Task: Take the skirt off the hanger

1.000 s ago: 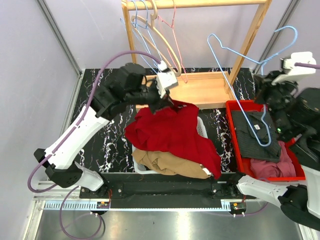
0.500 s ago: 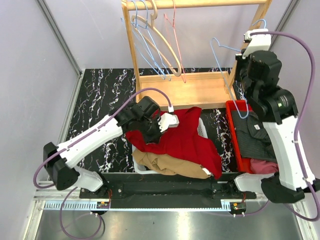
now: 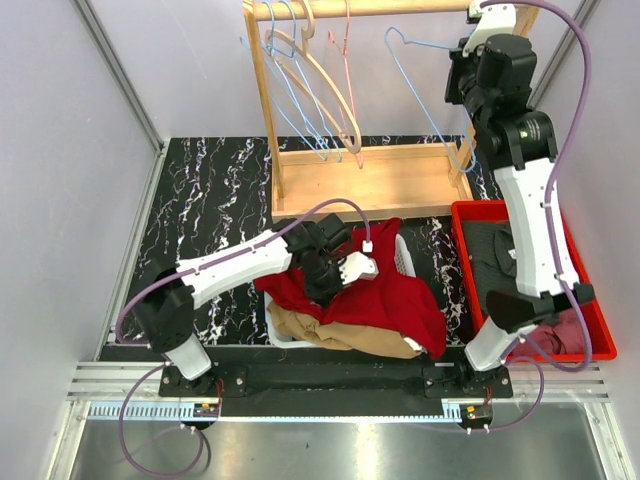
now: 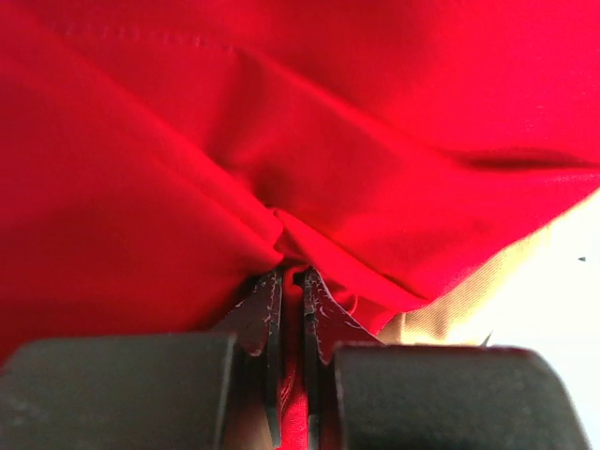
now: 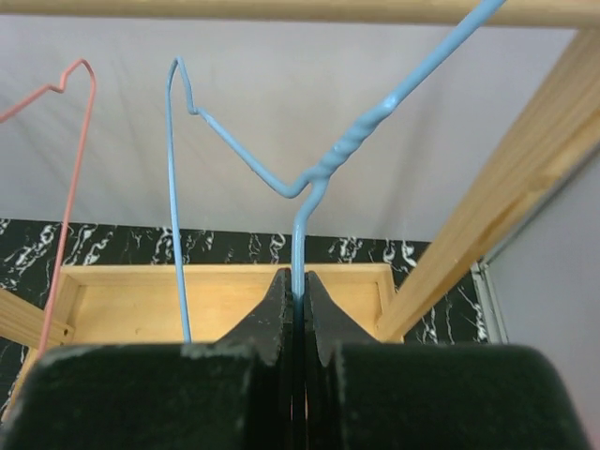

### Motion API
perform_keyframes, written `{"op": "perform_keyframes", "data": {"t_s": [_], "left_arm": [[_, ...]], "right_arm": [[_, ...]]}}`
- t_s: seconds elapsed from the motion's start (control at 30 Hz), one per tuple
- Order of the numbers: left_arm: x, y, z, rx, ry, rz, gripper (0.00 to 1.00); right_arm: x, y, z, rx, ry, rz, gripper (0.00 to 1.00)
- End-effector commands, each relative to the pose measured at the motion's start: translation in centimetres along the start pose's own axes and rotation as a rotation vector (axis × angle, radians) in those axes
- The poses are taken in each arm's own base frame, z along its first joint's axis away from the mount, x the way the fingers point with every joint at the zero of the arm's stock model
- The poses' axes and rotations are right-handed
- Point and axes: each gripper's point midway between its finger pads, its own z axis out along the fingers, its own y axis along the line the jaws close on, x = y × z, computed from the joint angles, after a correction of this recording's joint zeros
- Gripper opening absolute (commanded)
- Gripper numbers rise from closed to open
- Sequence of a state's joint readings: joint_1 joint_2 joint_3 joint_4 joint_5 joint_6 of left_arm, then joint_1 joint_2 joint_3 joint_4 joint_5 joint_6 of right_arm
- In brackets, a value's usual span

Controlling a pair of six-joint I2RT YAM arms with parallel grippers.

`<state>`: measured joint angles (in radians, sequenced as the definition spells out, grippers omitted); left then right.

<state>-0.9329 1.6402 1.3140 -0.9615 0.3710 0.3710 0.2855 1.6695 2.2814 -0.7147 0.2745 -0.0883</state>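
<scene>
The red skirt lies heaped over the white basket at the table's front centre, off the hanger. My left gripper presses down into it, shut on a fold of the red cloth. The left gripper has its jaws nearly closed with cloth between them. My right gripper is raised to the wooden rail and is shut on the light blue wire hanger. In the right wrist view the gripper clamps the hanger's wire just under the rail.
A wooden rack with a tray base carries several more hangers at its left end; a pink one shows in the right wrist view. A tan garment lies under the skirt. A red bin with dark and maroon clothes stands at right.
My right arm has carried the blue hanger from over the red bin across to the rail. My left gripper has moved down and toward the front, with the skirt already on the basket.
</scene>
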Motion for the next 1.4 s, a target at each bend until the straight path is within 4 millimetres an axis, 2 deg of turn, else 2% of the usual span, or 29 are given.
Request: {"op": "perform_keyframes", "data": {"t_s": [0.0, 0.07, 0.1, 0.17, 0.2, 0.4, 0.43, 0.6, 0.63, 0.77, 0.83, 0.9, 0.97, 1.07, 1.13, 1.17, 1.2, 1.23, 1.27, 1.3, 1.33, 1.37], "left_arm": [[-0.3, -1.2, 2.6, 0.117, -0.003, 0.028, 0.05], [-0.5, -1.9, 3.0, 0.179, -0.017, 0.034, 0.07], [-0.7, -2.5, 3.0, 0.221, -0.030, 0.031, 0.09], [-0.9, -3.2, 2.9, 0.336, -0.073, 0.001, 0.14], [-1.0, -3.0, 3.0, 0.348, -0.080, -0.006, 0.15], [-0.8, -1.1, 3.5, 0.383, -0.115, -0.095, 0.22], [-0.4, -0.8, 3.9, 0.378, -0.100, -0.101, 0.23], [0.7, 0.6, 4.7, 0.291, -0.055, -0.096, 0.37], [0.5, 1.3, 4.4, 0.239, -0.066, -0.077, 0.42], [0.1, 2.2, 3.1, 0.152, -0.092, -0.036, 0.52], [0.0, 2.3, 2.5, 0.121, -0.102, -0.022, 0.54], [0.1, 2.9, 2.1, 0.081, -0.100, -0.018, 0.63], [0.0, 3.3, 1.6, 0.047, -0.101, -0.018, 0.65], [-1.3, 3.6, -0.7, -0.025, -0.157, 0.006, 0.67], [-3.0, 3.6, -3.6, -0.088, -0.228, 0.031, 0.69], [-3.6, 3.7, -4.7, -0.114, -0.252, 0.039, 0.70], [-5.0, 3.6, -7.1, -0.165, -0.310, 0.067, 0.71], [-5.4, 3.5, -8.4, -0.189, -0.333, 0.074, 0.72], [-5.9, 3.5, -9.5, -0.214, -0.358, 0.086, 0.73], [-6.8, 3.2, -11.7, -0.255, -0.407, 0.112, 0.74], [-7.0, 3.0, -12.7, -0.268, -0.419, 0.127, 0.77], [-7.2, 2.7, -13.6, -0.278, -0.433, 0.135, 0.78]], "right_arm": [[-2.8, 1.0, 2.6, -0.093, -0.096, 0.050, 0.00], [-3.1, 1.3, 3.4, -0.106, -0.106, 0.056, 0.00], [-2.2, 1.7, 4.6, -0.112, -0.087, 0.054, 0.00], [-2.3, 1.8, 5.4, -0.117, -0.099, 0.056, 0.00], [-1.6, 2.2, 6.3, -0.127, -0.085, 0.053, 0.00], [-1.5, 3.0, 8.2, -0.160, -0.102, 0.070, 0.00], [-1.9, 3.0, 8.3, -0.163, -0.115, 0.073, 0.00], [-0.3, 3.5, 9.7, -0.186, -0.082, 0.085, 0.00], [0.4, 3.6, 10.1, -0.187, -0.065, 0.083, 0.00], [2.0, 3.6, 11.2, -0.190, -0.031, 0.083, 0.00], [1.9, 3.3, 11.4, -0.185, -0.035, 0.093, 0.00], [2.2, 3.6, 11.7, -0.206, -0.027, 0.123, 0.00], [2.6, 3.5, 11.8, -0.213, -0.016, 0.137, 0.00], [3.3, 3.7, 11.4, -0.220, 0.010, 0.144, 0.00], [4.2, 3.8, 11.2, -0.219, 0.036, 0.145, 0.00], [3.5, 3.6, 10.3, -0.221, 0.024, 0.145, 0.00], [3.4, 3.5, 10.0, -0.222, 0.025, 0.145, 0.00], [4.1, 3.4, 9.9, -0.220, 0.042, 0.144, 0.00], [3.1, 3.2, 8.9, -0.221, 0.021, 0.145, 0.00], [3.0, 3.2, 8.7, -0.216, 0.019, 0.145, 0.00], [3.1, 3.0, 8.4, -0.212, 0.022, 0.143, 0.00], [2.3, 2.7, 7.8, -0.203, 0.003, 0.145, 0.01]]}}
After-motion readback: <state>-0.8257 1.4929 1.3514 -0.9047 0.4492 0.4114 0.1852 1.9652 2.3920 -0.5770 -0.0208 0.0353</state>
